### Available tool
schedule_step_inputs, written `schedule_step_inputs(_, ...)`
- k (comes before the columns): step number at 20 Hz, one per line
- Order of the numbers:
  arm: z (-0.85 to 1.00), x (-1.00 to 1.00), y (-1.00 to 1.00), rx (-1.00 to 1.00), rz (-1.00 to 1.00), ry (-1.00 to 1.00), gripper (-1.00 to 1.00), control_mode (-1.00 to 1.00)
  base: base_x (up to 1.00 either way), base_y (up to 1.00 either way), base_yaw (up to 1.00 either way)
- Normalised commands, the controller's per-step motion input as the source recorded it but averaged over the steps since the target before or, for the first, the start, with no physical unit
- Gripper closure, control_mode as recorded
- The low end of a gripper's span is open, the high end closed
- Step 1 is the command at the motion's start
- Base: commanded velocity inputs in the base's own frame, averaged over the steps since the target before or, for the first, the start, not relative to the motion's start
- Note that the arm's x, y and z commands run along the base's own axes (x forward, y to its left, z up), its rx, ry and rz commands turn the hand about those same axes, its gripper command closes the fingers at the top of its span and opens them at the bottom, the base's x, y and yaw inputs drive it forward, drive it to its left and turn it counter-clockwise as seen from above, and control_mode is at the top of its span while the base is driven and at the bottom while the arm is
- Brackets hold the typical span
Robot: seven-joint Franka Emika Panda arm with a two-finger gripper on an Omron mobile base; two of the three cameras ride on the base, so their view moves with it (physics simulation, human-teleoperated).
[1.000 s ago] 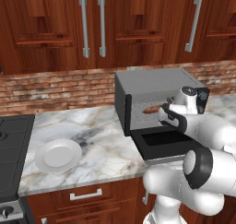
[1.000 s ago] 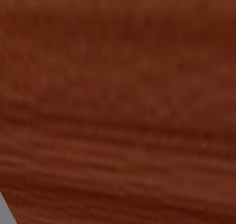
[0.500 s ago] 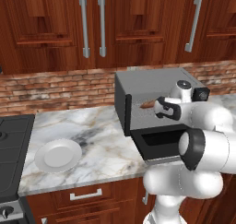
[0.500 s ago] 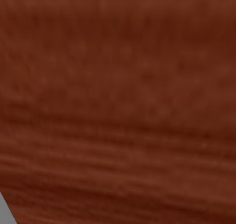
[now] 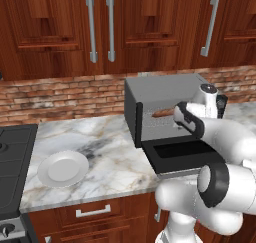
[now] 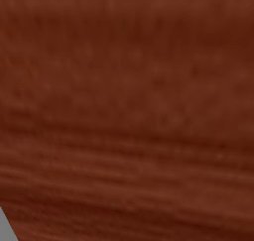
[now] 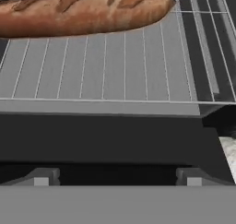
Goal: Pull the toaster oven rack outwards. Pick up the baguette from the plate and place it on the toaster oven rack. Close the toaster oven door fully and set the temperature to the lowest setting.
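Observation:
The toaster oven (image 5: 165, 94) stands on the counter with its door (image 5: 182, 154) folded down flat in front. The golden-brown baguette (image 5: 162, 113) (image 7: 83, 13) lies across the wire rack (image 7: 115, 66) in the oven mouth. My gripper (image 5: 179, 117) (image 7: 117, 178) hovers over the lowered door just in front of the rack, open, with nothing between its fingertips (image 7: 44, 177). It is clear of the baguette. The white plate (image 5: 63, 168) sits bare on the counter to the left.
A black stovetop (image 5: 10, 162) borders the marble counter (image 5: 100, 147) on the left. Wooden cabinets with bar handles (image 5: 91, 29) hang above a brick backsplash. A brown wood surface (image 6: 127, 114) stands close before the right base camera.
The hand has shifted a little right in front of the oven and the elbow has swung down and back. The baguette stays on the rack; the jaws stay open.

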Motion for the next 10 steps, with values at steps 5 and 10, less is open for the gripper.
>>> schedule_step_inputs(5,0.52,-0.73,-0.08,0.06,0.00,-0.02,-1.00,-1.00,0.00,0.00,0.00)
schedule_step_inputs(10,0.52,-0.77,-0.23,0.07,-0.03,0.00,-1.00,-1.00,0.00,0.00,0.00)
